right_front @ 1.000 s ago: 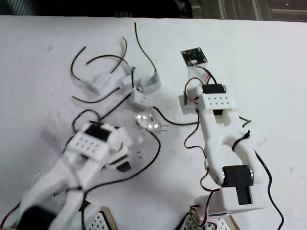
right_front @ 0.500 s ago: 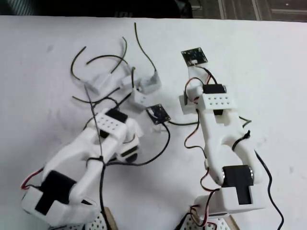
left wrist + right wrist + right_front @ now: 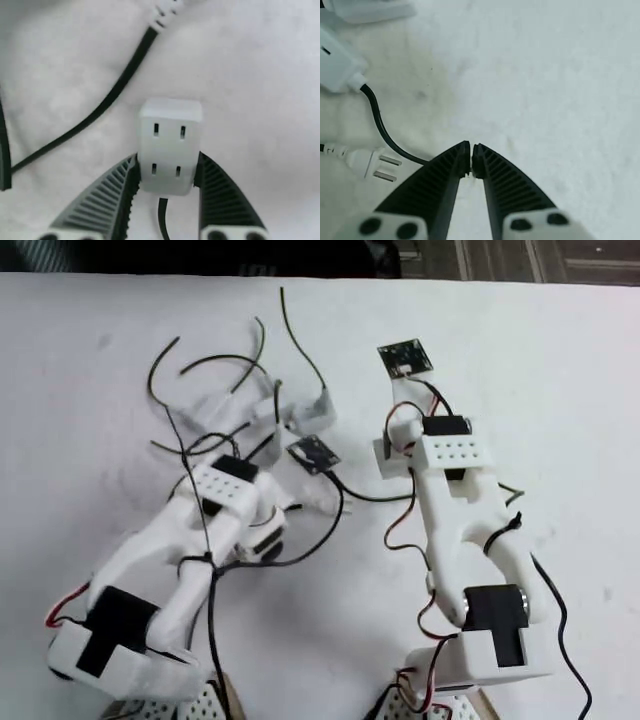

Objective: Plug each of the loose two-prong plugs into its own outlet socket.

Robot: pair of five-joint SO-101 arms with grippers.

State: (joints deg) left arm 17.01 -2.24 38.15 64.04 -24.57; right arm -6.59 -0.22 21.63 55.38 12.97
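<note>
Outlet block, white, two slot pairs facing up, sits on table with left gripper clamped on it, both pads against its sides. Cord below it is cut off at frame edge. From above, left wrist covers the grip. Further right, two-prong plug lies loose near right gripper, tips pinched together on nothing.
</note>
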